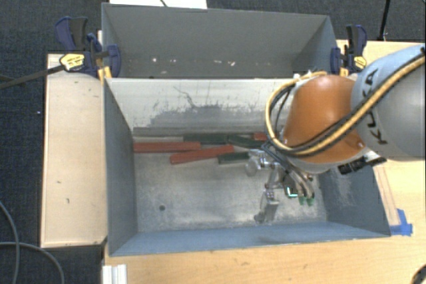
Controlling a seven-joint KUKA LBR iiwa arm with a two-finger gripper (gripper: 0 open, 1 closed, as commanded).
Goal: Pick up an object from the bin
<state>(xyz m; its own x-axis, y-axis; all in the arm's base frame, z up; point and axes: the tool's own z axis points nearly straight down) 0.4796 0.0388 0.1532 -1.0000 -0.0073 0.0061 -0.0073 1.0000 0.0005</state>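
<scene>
Hovering low near the bin floor, right front | hand: opening cannot tell, nothing seen in it | red stick and green stick lie back-left, apart from hand | step: approach | next: move over a stick, descend, grip

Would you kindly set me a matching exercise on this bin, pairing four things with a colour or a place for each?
Things:
1. longest stick, reaching furthest left
2. thin stick just behind it
3. gripper
4. wrist cover

Descriptions:
A. orange
B. dark green
C. red
D. over the floor of the bin, near its front wall, right of the middle

Pairs: 1-C, 2-B, 3-D, 4-A.
</scene>
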